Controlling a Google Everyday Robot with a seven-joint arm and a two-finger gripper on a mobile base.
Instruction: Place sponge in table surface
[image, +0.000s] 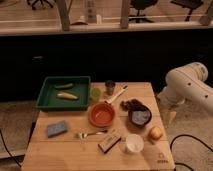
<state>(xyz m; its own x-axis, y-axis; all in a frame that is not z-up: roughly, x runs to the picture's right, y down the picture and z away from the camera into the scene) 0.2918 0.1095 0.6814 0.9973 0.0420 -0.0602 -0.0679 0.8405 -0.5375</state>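
The blue-grey sponge (57, 128) lies flat on the light wooden table surface (75, 152), near its left edge, below the green tray. My white arm (187, 85) comes in from the right. My gripper (169, 116) hangs pointing down just off the table's right edge, far from the sponge and level with the dark bowl. Nothing shows in it.
A green tray (64, 93) holds a banana and a green vegetable. Also on the table are an orange bowl (102, 114), a dark bowl (139, 116), a white cup (134, 143), a brown block (109, 141), a fork (92, 134), a fruit (155, 133), a green cup (95, 93) and a dark can (110, 87).
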